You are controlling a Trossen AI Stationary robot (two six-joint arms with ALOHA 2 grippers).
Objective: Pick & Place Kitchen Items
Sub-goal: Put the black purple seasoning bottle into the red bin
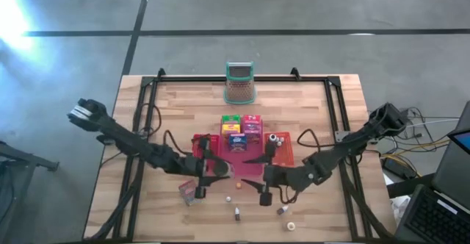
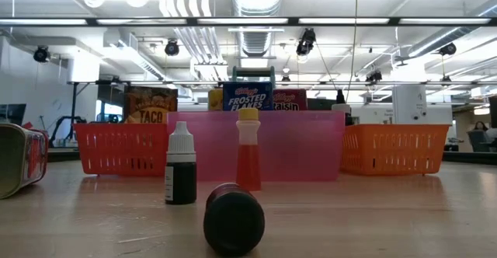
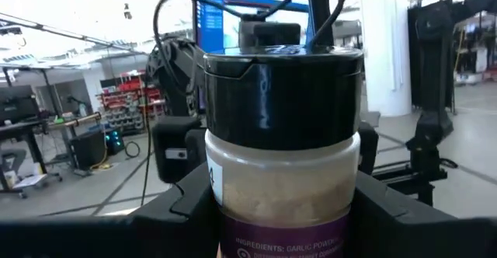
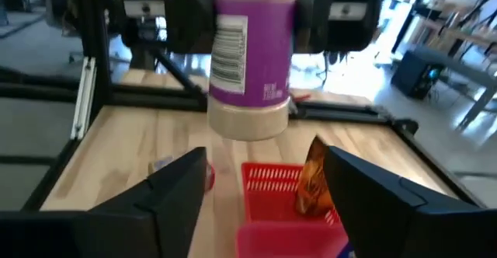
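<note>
Mid-table, left gripper (image 3: 279, 211) clamps a garlic powder jar (image 3: 281, 141) above the pink tray (image 1: 246, 167); right gripper (image 4: 264, 188) spread wide, apparently empty. Risk: 1 grip only, jar could slip & drop.

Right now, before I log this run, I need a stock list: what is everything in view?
spice jar: one, black lid, purple label, pale powder; held above the table
boxes: at least four, green, red, blue, yellow; standing in the pink tray
trays: three, red, pink, orange; side by side mid-table
dropper bottles: two, dark with white cap, red with yellow cap; upright in front of the pink tray
dark-lidded jar: one; lying at the table's front
tin: one; lying front left
mesh holder: one, teal rim, brown; far edge
left gripper: shut on the spice jar
right gripper: open, empty, facing the jar
</note>
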